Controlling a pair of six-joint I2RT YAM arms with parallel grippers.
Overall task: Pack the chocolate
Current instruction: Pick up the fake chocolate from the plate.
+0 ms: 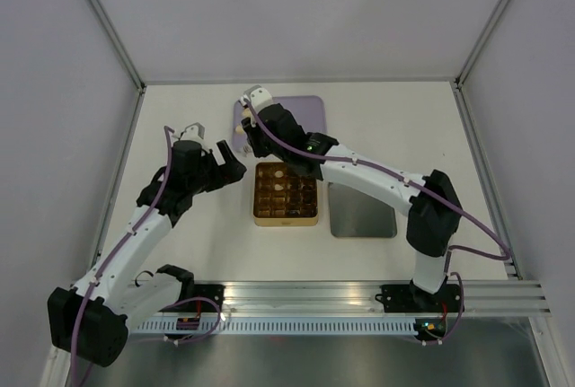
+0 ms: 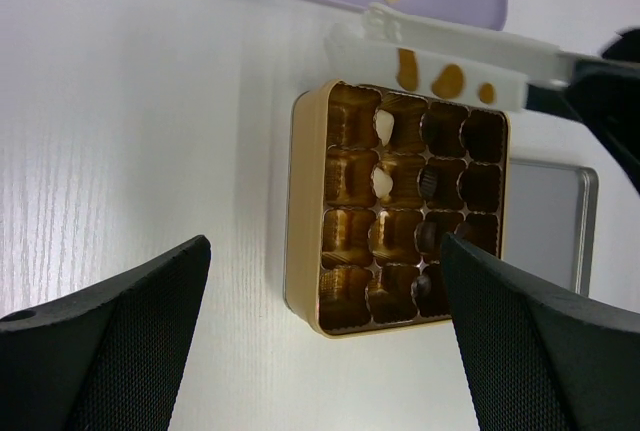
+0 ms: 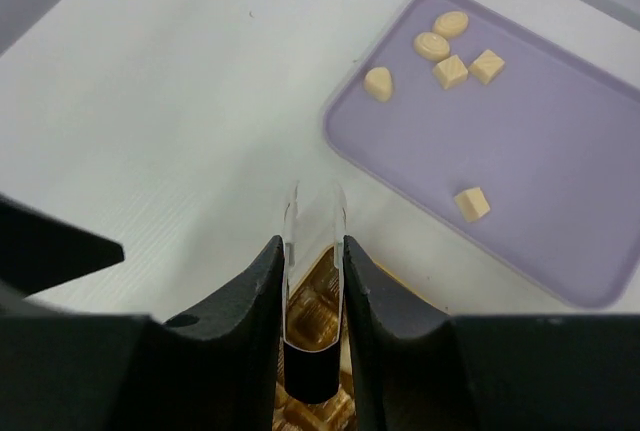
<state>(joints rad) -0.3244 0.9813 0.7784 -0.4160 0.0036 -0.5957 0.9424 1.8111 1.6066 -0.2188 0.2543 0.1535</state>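
The gold gridded tin [image 1: 286,194] sits mid-table. In the left wrist view its cells [image 2: 300,211] hold two cream chocolate pieces [image 2: 383,127] and a few dark brown ones [image 2: 428,236]. Several cream pieces [image 3: 451,72] lie on the purple tray [image 3: 560,151], one apart [image 3: 472,203]. My right gripper [image 3: 312,246] is shut on clear tweezers [image 3: 315,216], whose tips hang over the tin's far edge with nothing between them. The tweezers [image 2: 450,56] carry brown marks. My left gripper [image 2: 325,351] is open and empty, left of the tin.
A grey tin lid [image 1: 362,212] lies flat just right of the tin. The purple tray [image 1: 305,109] is behind the tin. White walls close the table at left, back and right.
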